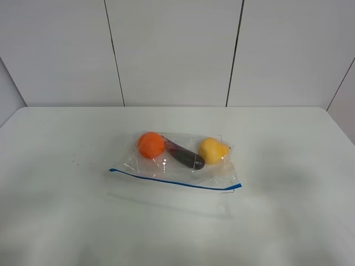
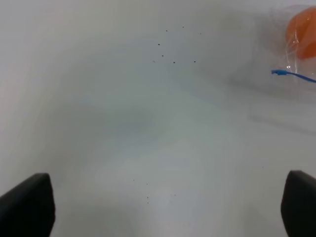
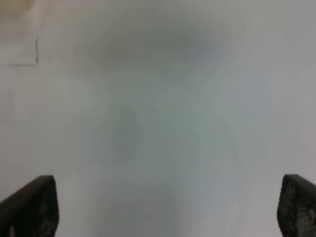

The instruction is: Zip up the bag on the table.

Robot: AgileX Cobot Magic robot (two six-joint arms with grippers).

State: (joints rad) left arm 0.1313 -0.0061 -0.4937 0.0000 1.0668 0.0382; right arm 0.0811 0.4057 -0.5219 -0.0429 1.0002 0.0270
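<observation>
The clear plastic bag (image 1: 178, 158) lies in the middle of the white table (image 1: 66, 166). An orange ball (image 1: 150, 144), a dark oblong item (image 1: 186, 156) and a yellow fruit (image 1: 213, 149) show through it. Its blue zipper strip (image 1: 175, 180) runs along the near edge. Neither arm shows in the exterior high view. In the left wrist view my left gripper (image 2: 163, 207) is open over bare table, with the bag's corner (image 2: 296, 49) and the end of the blue strip (image 2: 291, 74) far ahead. My right gripper (image 3: 165, 207) is open over bare table.
A grey panelled wall (image 1: 177, 50) rises behind the table's far edge. Small dark specks (image 2: 173, 54) dot the tabletop to the left of the bag.
</observation>
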